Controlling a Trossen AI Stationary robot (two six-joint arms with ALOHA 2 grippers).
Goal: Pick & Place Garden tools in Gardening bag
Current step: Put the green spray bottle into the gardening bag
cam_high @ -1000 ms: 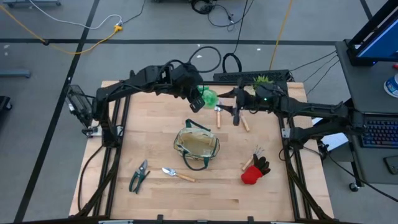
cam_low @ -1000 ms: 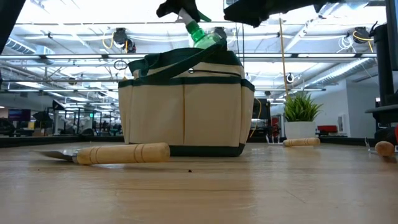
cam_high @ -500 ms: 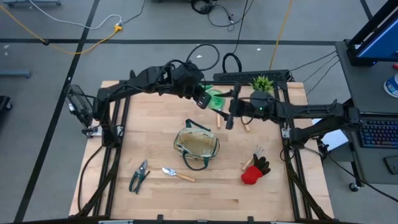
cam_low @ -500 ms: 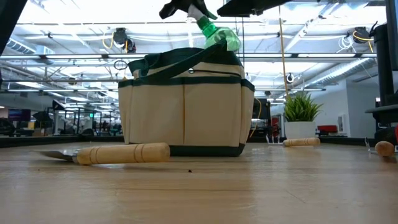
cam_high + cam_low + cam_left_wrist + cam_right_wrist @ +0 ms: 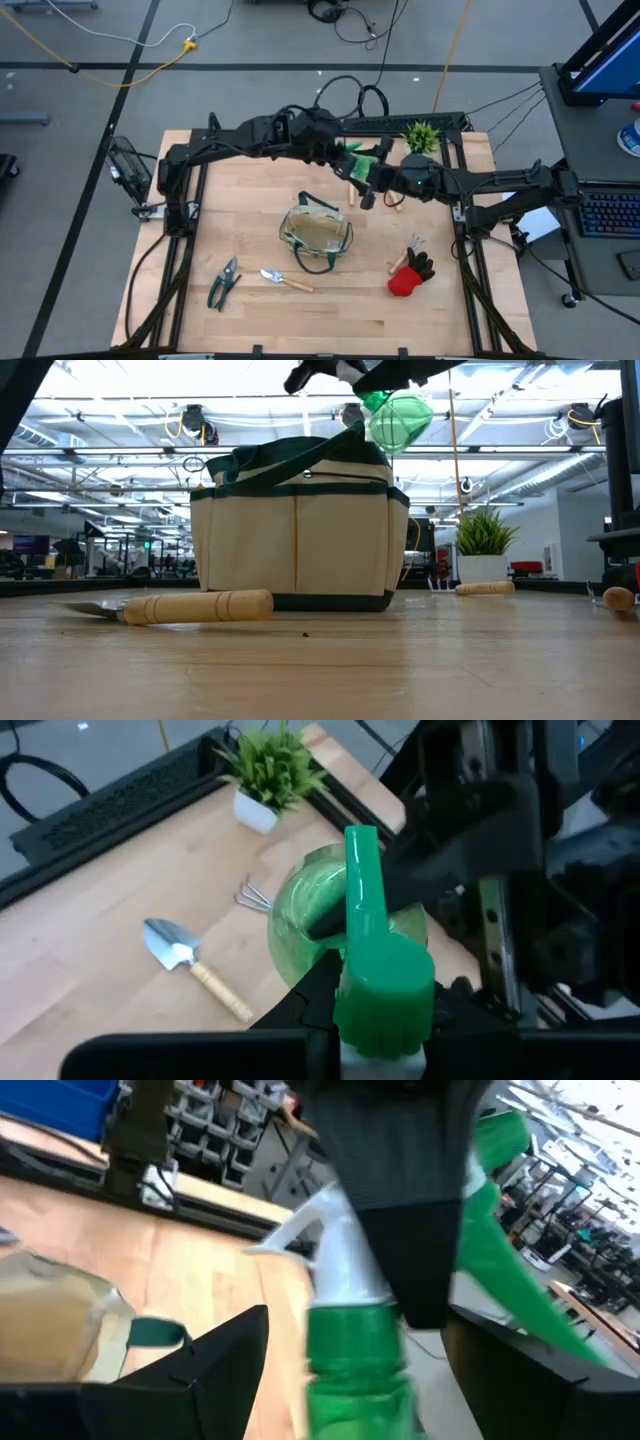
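Left gripper (image 5: 385, 1020) fingers were clamped on the translucent green plastic spray bottle (image 5: 393, 415) head, bottle between the wide-open right gripper (image 5: 355, 1380) fingers, empty; right should close squarely before left lets go, well above the khaki fabric gardening bag (image 5: 316, 236).

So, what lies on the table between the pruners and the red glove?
In the high view, one wooden-handled trowel lies right of the pruners; from there to the red glove the wood is bare. The gardening bag sits farther back.
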